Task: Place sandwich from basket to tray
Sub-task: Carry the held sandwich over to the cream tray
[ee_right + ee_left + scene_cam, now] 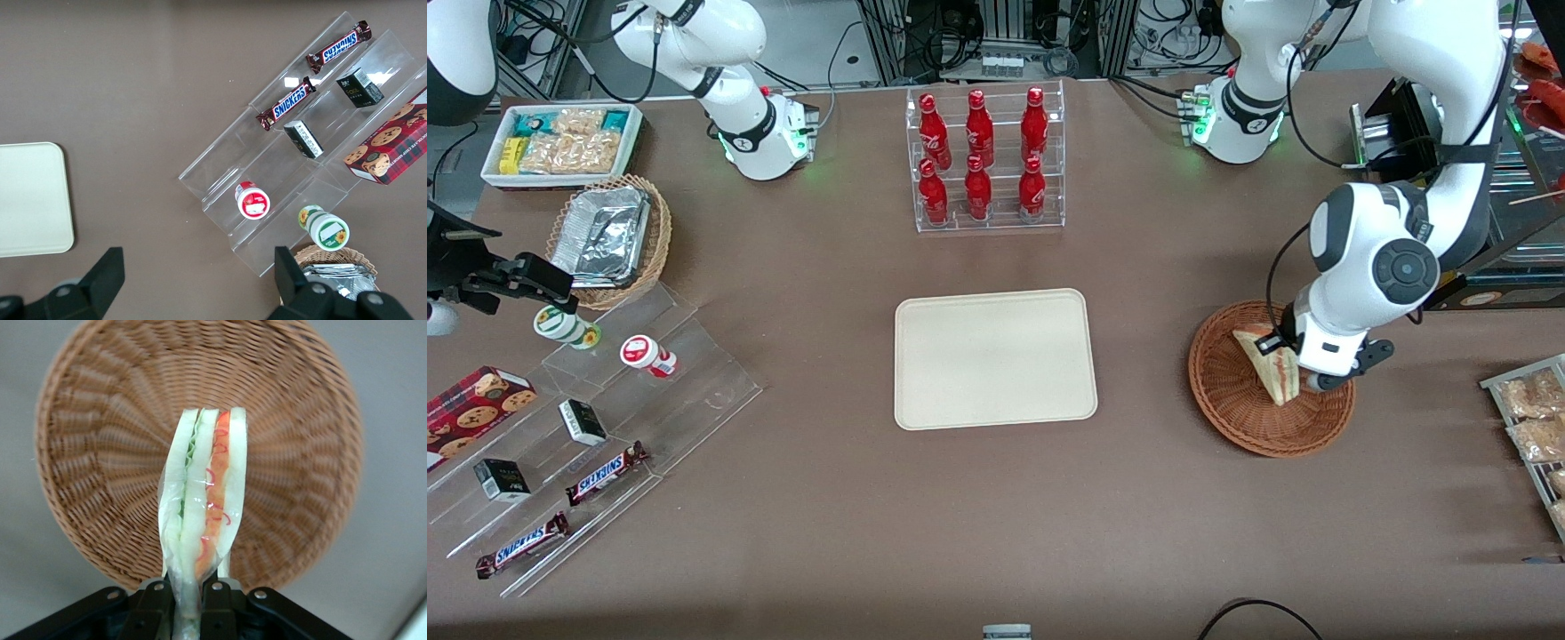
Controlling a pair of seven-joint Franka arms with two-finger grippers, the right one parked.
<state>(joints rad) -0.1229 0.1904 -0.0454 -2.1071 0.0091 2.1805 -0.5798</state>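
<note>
nearest the front camera, toward the parked arm's end of the bench [996, 516], two snickers bars [605, 474] lie on a clear stepped display [649, 391], with small dark boxes [583, 421] and a red cookie box [476, 404] just above them. two small round cups, one red-lidded [645, 354] and one green-lidded [565, 325], sit higher on the same steps. toward the working arm's end, bagged beige snacks [1534, 413] rest at the bench edge.

farther from the camera, the tray [994, 357] lies flat in the middle of the bench with nothing on it. beside it, toward the working arm's end and well apart, sits the basket [1249, 413]. the tool [1303, 373] is over the basket, its fingers [215, 603] pinching the sandwich [1272, 364] at its narrow end. in the wrist view the sandwich [203, 513] stands on edge between the fingers, layered filling facing the camera, with the woven basket [100, 453] beneath it. whether the sandwich touches the basket floor cannot be told.

farther still, a lighter wicker basket with foil trays [609, 236] sits toward the parked arm's end, then a clear rack of six red bottles [983, 160] in the middle, and farthest a white bin of snack packets [560, 142].
</note>
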